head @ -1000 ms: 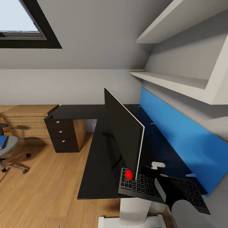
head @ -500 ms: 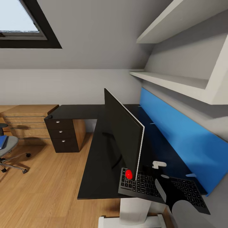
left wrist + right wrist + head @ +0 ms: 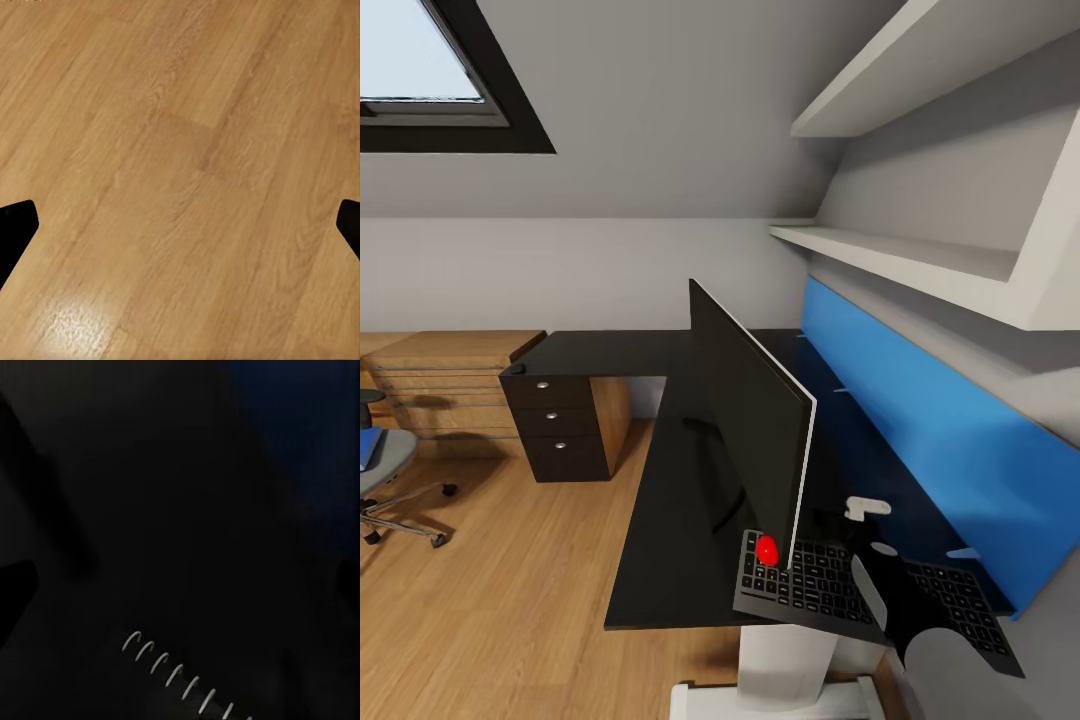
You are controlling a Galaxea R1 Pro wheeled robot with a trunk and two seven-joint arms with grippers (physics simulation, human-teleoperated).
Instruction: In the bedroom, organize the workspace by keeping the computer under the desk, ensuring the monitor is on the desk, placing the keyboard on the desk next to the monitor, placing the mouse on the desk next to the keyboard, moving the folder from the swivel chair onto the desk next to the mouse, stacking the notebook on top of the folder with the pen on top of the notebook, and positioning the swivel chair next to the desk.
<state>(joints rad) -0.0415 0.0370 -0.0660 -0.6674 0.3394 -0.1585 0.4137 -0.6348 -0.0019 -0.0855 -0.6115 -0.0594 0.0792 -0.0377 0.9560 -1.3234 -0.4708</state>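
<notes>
The black monitor (image 3: 745,430) stands edge-on on the glossy black desk (image 3: 660,520). At its foot the keyboard (image 3: 810,580) lies across the desk's near edge. My right arm (image 3: 890,590) reaches over the keyboard. The right gripper (image 3: 180,585) is open above the dark desktop, where the white spiral rings of a notebook (image 3: 180,671) show. Far left, the grey swivel chair (image 3: 390,465) carries the blue folder (image 3: 368,447). My left gripper (image 3: 180,225) is open over bare wooden floor. A small dark lump (image 3: 516,368), perhaps the mouse, sits on the desk's far corner. Computer and pen are out of view.
A dark three-drawer unit (image 3: 560,425) stands under the desk's far wing, beside a light wooden counter (image 3: 450,385). A blue wall panel (image 3: 920,430) runs behind the desk, under white shelves (image 3: 900,260). Wooden floor (image 3: 490,600) lies between chair and desk.
My right arm has moved a little forward over the keyboard, away from the near desk edge. The view and everything else are unchanged.
</notes>
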